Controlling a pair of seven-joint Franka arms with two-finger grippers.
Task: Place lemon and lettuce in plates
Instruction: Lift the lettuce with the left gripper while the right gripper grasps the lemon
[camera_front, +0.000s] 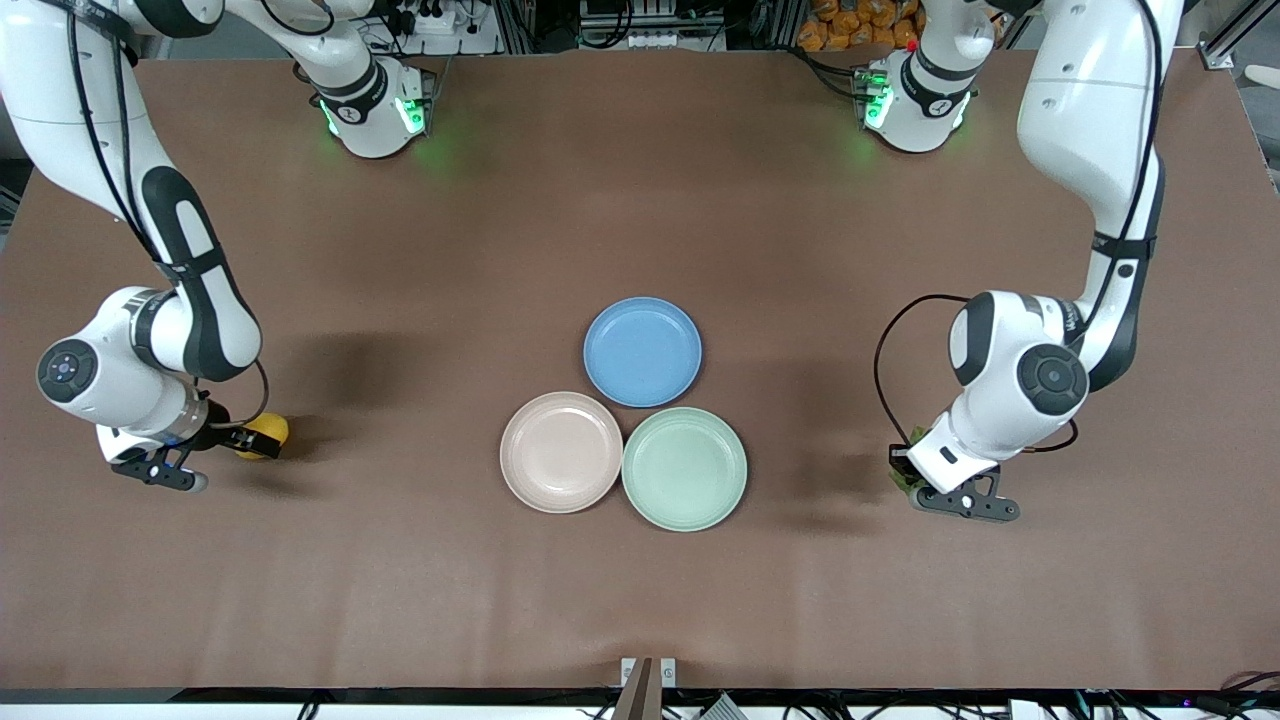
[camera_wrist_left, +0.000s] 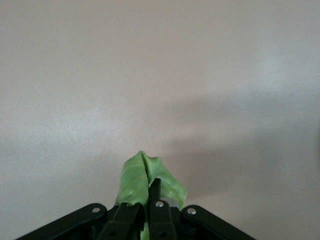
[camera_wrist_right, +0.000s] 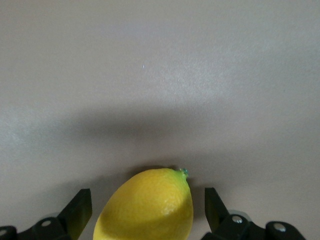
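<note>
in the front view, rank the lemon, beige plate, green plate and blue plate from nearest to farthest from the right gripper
1. lemon, between the right gripper fingers.
2. beige plate, nearest plate toward the right arm's end.
3. blue plate.
4. green plate.

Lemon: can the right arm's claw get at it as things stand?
Probably yes. The right claw is open with its fingers either side of the lemon, and nothing sits between them. Contact isn't visible yet.
</note>
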